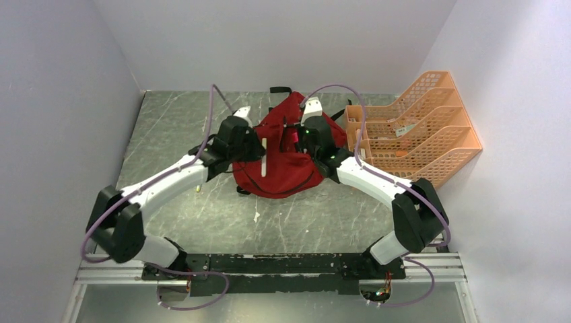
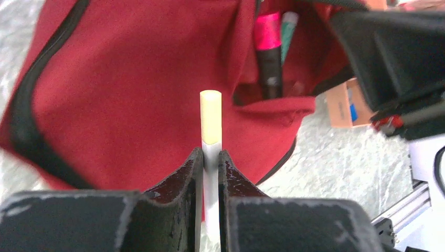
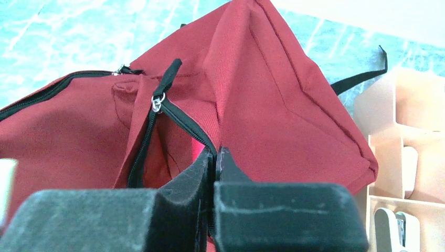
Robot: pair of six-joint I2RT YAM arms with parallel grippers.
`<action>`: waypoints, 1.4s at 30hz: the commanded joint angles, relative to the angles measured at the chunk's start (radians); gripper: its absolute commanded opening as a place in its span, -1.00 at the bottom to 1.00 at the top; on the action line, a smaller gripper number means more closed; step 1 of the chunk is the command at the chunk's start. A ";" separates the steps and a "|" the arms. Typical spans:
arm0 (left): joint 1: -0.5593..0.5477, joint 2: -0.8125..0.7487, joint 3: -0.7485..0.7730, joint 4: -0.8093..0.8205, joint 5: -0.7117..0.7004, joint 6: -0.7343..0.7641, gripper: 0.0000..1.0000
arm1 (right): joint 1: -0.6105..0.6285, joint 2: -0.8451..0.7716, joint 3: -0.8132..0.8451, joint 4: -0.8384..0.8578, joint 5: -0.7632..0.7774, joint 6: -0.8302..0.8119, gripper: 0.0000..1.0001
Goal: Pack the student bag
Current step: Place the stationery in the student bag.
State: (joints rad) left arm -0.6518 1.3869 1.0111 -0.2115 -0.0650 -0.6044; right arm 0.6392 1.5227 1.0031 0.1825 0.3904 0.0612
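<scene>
Room is tight on the right: student bag [image 1: 286, 161] sits mid-table toward the back, just beside the orange organizer [image 1: 417, 131], bare table [image 1: 175, 128] on its left. My left gripper [image 2: 210, 157] clamps a pale stick [image 2: 210, 118] over the bag; right gripper [image 3: 215, 157] pinches its zipper edge, both arms angled inward.

White stick [image 2: 210, 118] ran down between the left gripper [image 2: 210, 156] fingers, lower end lost there. Pink marker [image 2: 268, 31] stood in the student bag [image 2: 131, 79] pocket, its foot sunk out of sight. The zipper edge was hidden between the right gripper [image 3: 215, 153] tips. A pale blur [image 3: 6, 181] at the frame edge was unreadable.
</scene>
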 commanded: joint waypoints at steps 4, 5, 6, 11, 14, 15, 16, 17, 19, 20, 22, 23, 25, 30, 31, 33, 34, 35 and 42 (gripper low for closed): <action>-0.006 0.244 0.214 0.164 0.181 -0.028 -0.90 | 0.005 -0.058 0.015 0.031 0.030 0.054 -1.00; -0.006 0.274 0.236 0.174 0.210 -0.043 -0.90 | 0.004 -0.058 0.015 0.031 0.029 0.055 -1.00; -0.006 0.304 0.252 0.189 0.236 -0.059 -0.90 | 0.005 -0.060 0.015 0.031 0.028 0.056 -1.00; -0.006 0.427 0.340 0.219 0.301 -0.130 -0.90 | 0.004 -0.061 0.023 0.022 0.019 0.064 -1.00; -0.006 0.492 0.408 0.213 0.340 -0.155 -0.90 | 0.004 -0.059 0.024 0.019 0.004 0.073 -1.00; -0.006 0.508 0.428 0.213 0.347 -0.161 -0.90 | 0.004 -0.058 0.025 0.017 -0.002 0.075 -1.00; -0.006 0.523 0.447 0.213 0.350 -0.165 -0.90 | 0.004 -0.058 0.027 0.015 -0.008 0.077 -1.00; -0.006 0.538 0.464 0.213 0.350 -0.169 -0.90 | 0.004 -0.058 0.028 0.012 -0.013 0.079 -1.00; -0.005 0.563 0.498 0.213 0.345 -0.173 -0.90 | 0.004 -0.058 0.031 0.007 -0.023 0.083 -1.00; -0.004 0.579 0.512 0.213 0.345 -0.176 -0.90 | 0.004 -0.059 0.031 0.005 -0.028 0.084 -1.00; -0.001 0.598 0.539 0.213 0.345 -0.182 -0.90 | 0.004 -0.061 0.031 0.003 -0.038 0.087 -1.00; 0.003 0.610 0.551 0.213 0.349 -0.185 -0.90 | 0.004 -0.062 0.029 0.002 -0.041 0.087 -1.00; 0.011 0.636 0.578 0.213 0.354 -0.191 -0.90 | 0.004 -0.064 0.027 0.000 -0.045 0.086 -1.00; 0.030 0.689 0.652 0.222 0.360 -0.205 -0.90 | 0.004 -0.073 0.014 0.003 -0.047 0.083 -1.00; 0.030 0.699 0.668 0.220 0.363 -0.204 -0.90 | 0.004 -0.074 0.014 0.003 -0.048 0.083 -1.00; 0.031 0.716 0.692 0.213 0.358 -0.205 -0.89 | 0.004 -0.075 0.013 0.004 -0.049 0.083 -1.00; 0.032 0.721 0.698 0.201 0.354 -0.208 -0.86 | 0.004 -0.076 0.013 0.005 -0.050 0.083 -1.00; 0.034 0.722 0.699 0.187 0.345 -0.210 -0.83 | 0.004 -0.076 0.010 0.006 -0.051 0.083 -1.00; 0.062 0.681 0.601 0.238 0.298 -0.306 -0.74 | 0.004 -0.073 0.006 0.009 -0.056 0.088 -1.00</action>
State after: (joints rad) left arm -0.6262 2.0968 1.6554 -0.0647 0.2939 -0.8257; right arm 0.6258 1.4982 1.0035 0.1593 0.3645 0.1280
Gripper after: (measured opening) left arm 0.152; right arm 0.022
